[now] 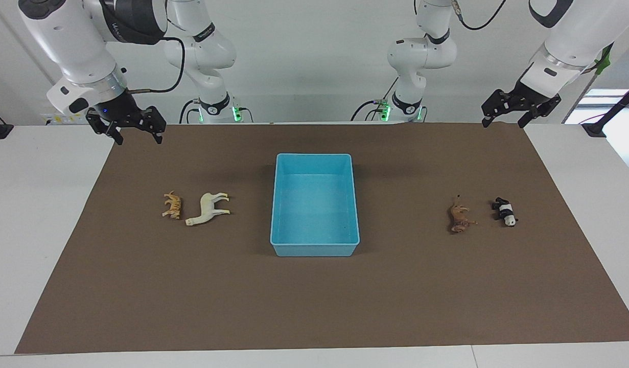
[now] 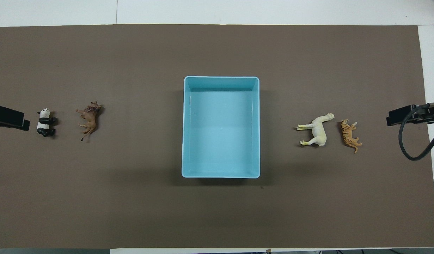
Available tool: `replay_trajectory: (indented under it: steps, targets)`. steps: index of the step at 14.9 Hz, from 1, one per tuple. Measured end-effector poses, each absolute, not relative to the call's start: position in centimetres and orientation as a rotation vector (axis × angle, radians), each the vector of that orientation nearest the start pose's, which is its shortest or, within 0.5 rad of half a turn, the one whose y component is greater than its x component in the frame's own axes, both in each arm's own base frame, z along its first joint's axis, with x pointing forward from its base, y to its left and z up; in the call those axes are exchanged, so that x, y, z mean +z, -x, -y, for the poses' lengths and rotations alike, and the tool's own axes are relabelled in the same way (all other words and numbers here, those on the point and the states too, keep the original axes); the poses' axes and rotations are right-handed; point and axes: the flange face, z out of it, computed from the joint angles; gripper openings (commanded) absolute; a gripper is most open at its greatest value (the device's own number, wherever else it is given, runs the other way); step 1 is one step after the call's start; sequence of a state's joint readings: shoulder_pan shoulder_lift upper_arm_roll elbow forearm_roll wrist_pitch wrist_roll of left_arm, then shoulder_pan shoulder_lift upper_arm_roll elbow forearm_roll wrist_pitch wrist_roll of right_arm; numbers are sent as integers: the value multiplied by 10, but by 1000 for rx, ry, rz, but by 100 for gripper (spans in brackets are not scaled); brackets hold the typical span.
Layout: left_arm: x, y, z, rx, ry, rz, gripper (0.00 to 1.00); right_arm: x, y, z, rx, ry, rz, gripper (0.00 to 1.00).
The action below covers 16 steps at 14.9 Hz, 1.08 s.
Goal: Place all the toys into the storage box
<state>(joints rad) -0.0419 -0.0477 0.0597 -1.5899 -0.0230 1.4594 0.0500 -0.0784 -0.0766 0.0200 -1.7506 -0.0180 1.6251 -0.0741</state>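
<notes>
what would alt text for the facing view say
An empty light blue storage box sits mid-mat with four toy animals lying outside it: a tiger and cream long-necked animal toward the right arm's end, a brown animal and panda toward the left arm's. Both open grippers, right and left, hang above the middle of the mat's short ends.

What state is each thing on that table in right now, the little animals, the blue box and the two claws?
storage box: empty, upright on the brown mat.
tiger: lying on its side on the mat.
cream-white animal: lying on its side beside the tiger.
brown animal: lying on its side.
panda: lying on the mat beside the brown animal.
left gripper: raised, fingers open, holding nothing.
right gripper: raised, fingers open, holding nothing.
</notes>
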Motion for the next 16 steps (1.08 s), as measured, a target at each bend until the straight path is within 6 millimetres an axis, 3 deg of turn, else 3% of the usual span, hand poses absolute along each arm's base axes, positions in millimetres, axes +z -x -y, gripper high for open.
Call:
replay_trajectory:
  steps: [3,6,10,13,16]
  targets:
    - [605,-530,-17,80,3170,-9,100,562,-533,34,59,3158,24,100]
    - [561,-543,-21,6,3168,10,100,534,-531,37,87,3156,21,100]
    - [473,-568,-26,-97,3157,32,100,478,-524,48,109,3151,51,100]
    - [401,-580,-25,-139,3147,41,100,443,-526,44,88,3152,69,100]
    - [358,-576,-20,-161,3143,69,100,411,-527,39,72,3151,89,100]
